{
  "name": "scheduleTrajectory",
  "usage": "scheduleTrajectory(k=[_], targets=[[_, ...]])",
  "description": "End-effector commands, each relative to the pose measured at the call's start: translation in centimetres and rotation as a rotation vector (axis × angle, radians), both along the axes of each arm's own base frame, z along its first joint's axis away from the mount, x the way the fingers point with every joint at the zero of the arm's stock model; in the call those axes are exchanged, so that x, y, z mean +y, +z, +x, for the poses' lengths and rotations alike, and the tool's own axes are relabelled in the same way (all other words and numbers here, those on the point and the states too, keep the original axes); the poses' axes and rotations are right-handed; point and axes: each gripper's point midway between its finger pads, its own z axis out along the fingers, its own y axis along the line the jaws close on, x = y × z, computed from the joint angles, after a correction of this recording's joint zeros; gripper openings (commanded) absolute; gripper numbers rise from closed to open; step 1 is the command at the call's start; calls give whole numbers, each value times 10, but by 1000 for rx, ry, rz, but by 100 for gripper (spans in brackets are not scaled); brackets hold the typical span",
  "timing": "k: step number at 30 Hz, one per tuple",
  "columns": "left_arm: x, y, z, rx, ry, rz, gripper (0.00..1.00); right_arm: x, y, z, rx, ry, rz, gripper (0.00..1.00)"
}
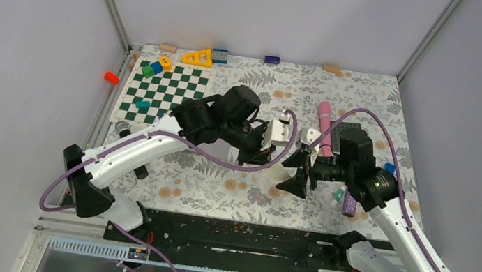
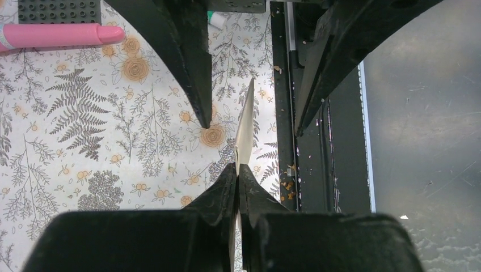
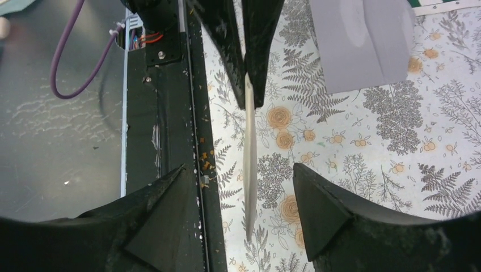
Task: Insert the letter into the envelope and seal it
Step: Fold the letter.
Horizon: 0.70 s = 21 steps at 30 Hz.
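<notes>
Left gripper (image 2: 237, 169) is clamped tight on the letter (image 2: 245, 122), a thin pale sheet seen edge-on in both wrist views. Right gripper (image 3: 239, 170) has its 2 fingers spread wide, 1 on either side of the sheet, neither touching it. The right wrist view gives the envelope (image 3: 357, 45): grey-lavender, flat on the floral table (image 3: 351, 147), off to one side of the letter and apart from it. The left wrist view gives a pink tube (image 2: 57, 35) just beside a dark studded plate (image 2: 59, 10). From above, the 2 arms meet mid-table, with a chessboard (image 1: 163, 94) at the far left.
</notes>
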Motion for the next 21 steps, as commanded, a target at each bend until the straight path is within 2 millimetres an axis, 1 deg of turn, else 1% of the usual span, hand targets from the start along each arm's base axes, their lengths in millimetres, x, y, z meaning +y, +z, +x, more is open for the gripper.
scheduleTrajectory(k=[1,3,4,5,6,8,9,10,11,12,13,14,15,16,17,18,19,21], targets=[[-10,13,-5,-3,-37,-45,0,4,35,13,-56,-67,83,74],[-11,10,-6,0,-42,-40,0,4,38,16,-53,-81,94,73],[-11,9,-7,1,-44,-38,0,4,38,16,-49,-83,97,72],[-12,9,-7,1,-44,-38,0,3,36,17,-44,-83,96,68],[-11,10,-7,0,-44,-39,0,3,36,16,-45,-81,97,62],[-11,11,-7,-1,-43,-42,0,2,33,16,-42,-79,95,41],[-11,12,-7,-1,-43,-43,0,1,32,17,-44,-80,94,27],[-11,13,-8,-3,-44,-46,0,1,31,17,-46,-81,93,11],[-10,14,-8,-4,-44,-49,0,0,30,18,-45,-82,91,0],[-10,16,-9,-6,-46,-53,0,0,29,18,-45,-82,90,0],[-10,17,-10,-5,-49,-57,3,0,27,18,-43,-80,88,0],[-10,19,-11,-5,-53,-63,17,0,26,17,-43,-77,87,0],[-10,21,-11,-3,-56,-68,36,0,24,17,-43,-75,85,0],[-11,22,-12,1,-56,-72,65,0,22,17,-38,-75,81,0],[-12,25,-12,8,-56,-78,77,0,21,18,-36,-75,77,0],[-14,28,-12,11,-54,-84,80,0,19,18,-36,-73,73,0],[-16,31,-11,19,-51,-88,80,0,18,18,-35,-71,71,0],[-20,35,-10,31,-44,-94,78,0,16,17,-31,-62,66,0]])
